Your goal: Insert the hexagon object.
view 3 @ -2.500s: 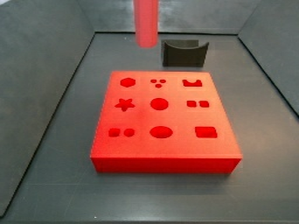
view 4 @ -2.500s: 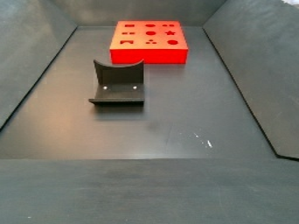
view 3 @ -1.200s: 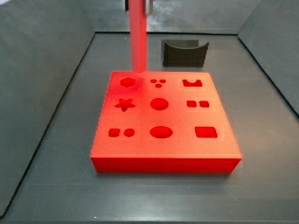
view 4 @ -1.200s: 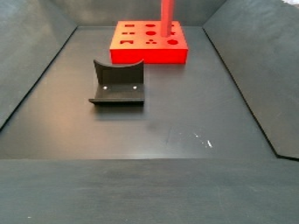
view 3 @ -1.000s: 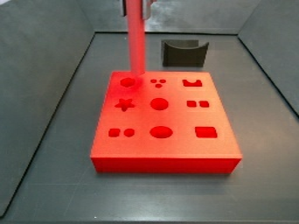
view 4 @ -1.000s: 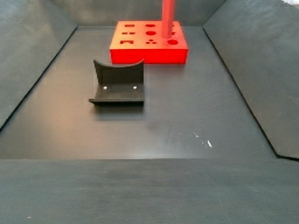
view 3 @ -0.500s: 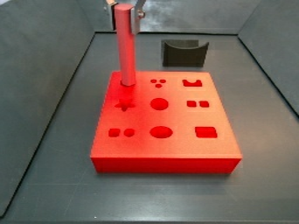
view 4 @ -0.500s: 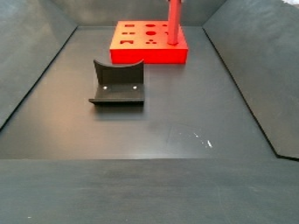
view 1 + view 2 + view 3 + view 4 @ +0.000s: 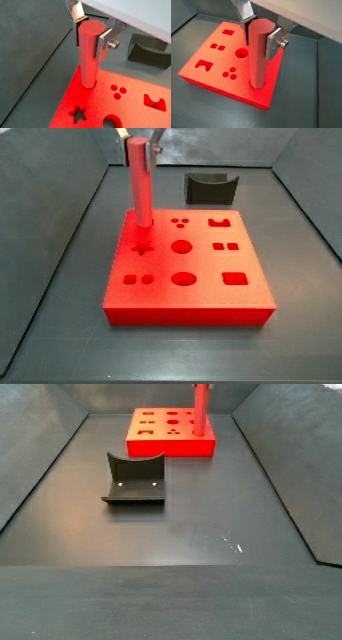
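Dark grey flooring with grey walls surrounds the red block (image 9: pixel 187 263), and the small dark holder (image 9: pixel 135 479) is seen well apart from it. The hexagon object (image 9: pixel 89 55) is held upright near its top end between the silver fingers (image 9: pixel 275 42) of the gripper (image 9: pixel 91 27), which is clamped on it above the block's far left corner. Its lower tip is seen at the block's top face; how deep it sits cannot be told. The peg is judged stiff, light and smooth-sided, so flat facets are best gripped, high up, with the lower length left free.

A dark fixture (image 9: pixel 134 479) stands on the floor, apart from the red block (image 9: pixel 167 432).
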